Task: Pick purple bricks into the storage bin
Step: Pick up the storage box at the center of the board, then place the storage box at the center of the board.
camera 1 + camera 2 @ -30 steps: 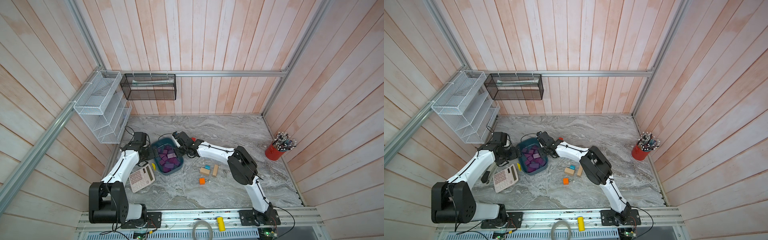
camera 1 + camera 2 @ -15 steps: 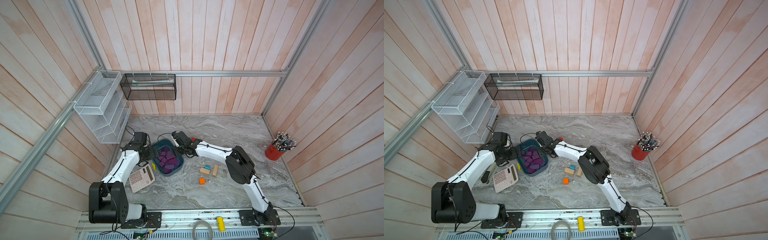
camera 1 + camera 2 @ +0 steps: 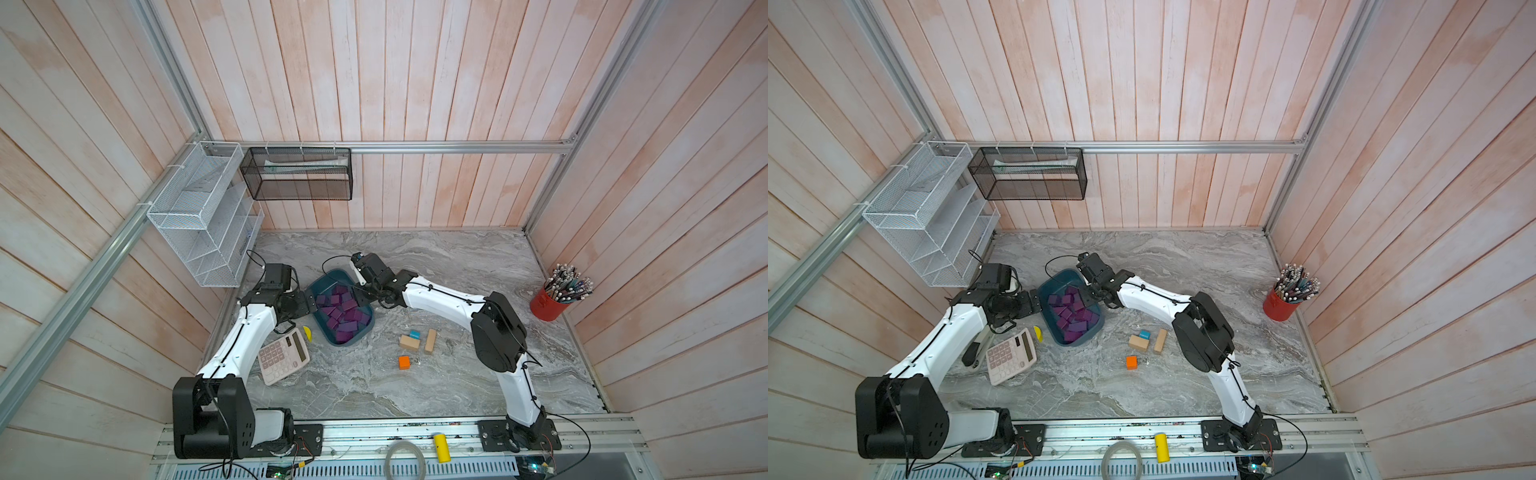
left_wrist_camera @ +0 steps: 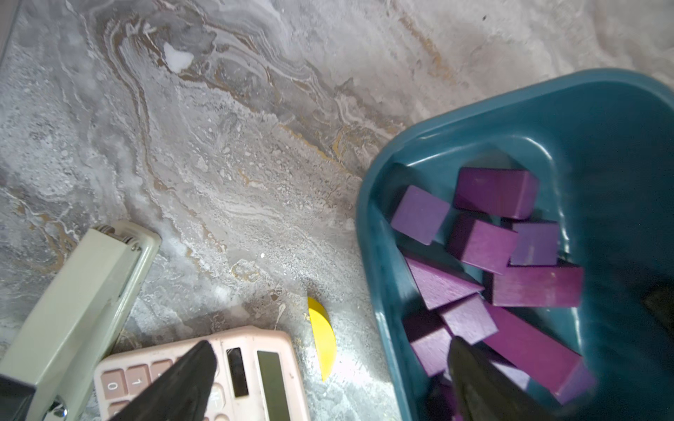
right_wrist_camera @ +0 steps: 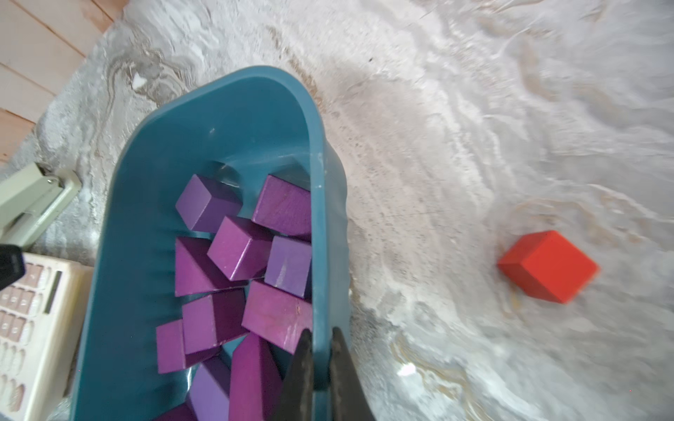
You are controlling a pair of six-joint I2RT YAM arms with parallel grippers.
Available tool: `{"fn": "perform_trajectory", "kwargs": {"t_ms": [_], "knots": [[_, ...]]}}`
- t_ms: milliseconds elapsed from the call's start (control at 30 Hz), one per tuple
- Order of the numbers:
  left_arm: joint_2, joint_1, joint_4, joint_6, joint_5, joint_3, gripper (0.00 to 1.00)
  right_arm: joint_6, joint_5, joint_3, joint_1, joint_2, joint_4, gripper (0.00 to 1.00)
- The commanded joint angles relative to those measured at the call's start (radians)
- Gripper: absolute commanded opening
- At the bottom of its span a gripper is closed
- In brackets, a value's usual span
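Purple bricks point(image 5: 240, 248) piled in storage bin point(image 5: 313, 145) on counter point(image 5: 437, 145). Pinches bin's side wall with right hand point(image 5: 320, 330), clamped tight. Holds left hand point(image 4: 332, 346) spread wide, astride opposite rim.

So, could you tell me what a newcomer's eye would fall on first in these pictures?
The teal storage bin, left of centre on the marble table, is heaped with purple bricks. The right claw is shut on one long rim of it, and the left claw stands open over the opposite rim. A lone red cube lies on the table, apart from the bin, on the right claw's side.
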Motion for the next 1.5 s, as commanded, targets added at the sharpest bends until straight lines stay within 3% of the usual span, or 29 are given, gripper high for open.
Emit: {"fn": "perform_trajectory", "kwargs": {"t_ms": [0, 500, 967, 1167, 1467], "knots": [[-0.021, 0.003, 0.027, 0.005, 0.002, -0.007, 1.0, 0.037, -0.008, -0.034, -0.026, -0.081, 0.041, 0.0], [0.01, 0.004, 0.024, 0.013, 0.018, -0.008, 1.0, 0.075, -0.057, -0.275, -0.15, -0.345, 0.08, 0.0], [0.051, -0.01, 0.028, 0.019, 0.058, 0.002, 1.0, 0.083, -0.082, -0.552, -0.445, -0.631, 0.091, 0.0], [0.059, -0.021, 0.043, 0.028, 0.098, 0.005, 1.0, 0.094, -0.107, -0.642, -0.579, -0.665, 0.142, 0.0], [0.101, -0.026, 0.016, 0.056, 0.039, 0.05, 0.94, 0.135, -0.136, -0.717, -0.7, -0.651, 0.241, 0.0]]}}
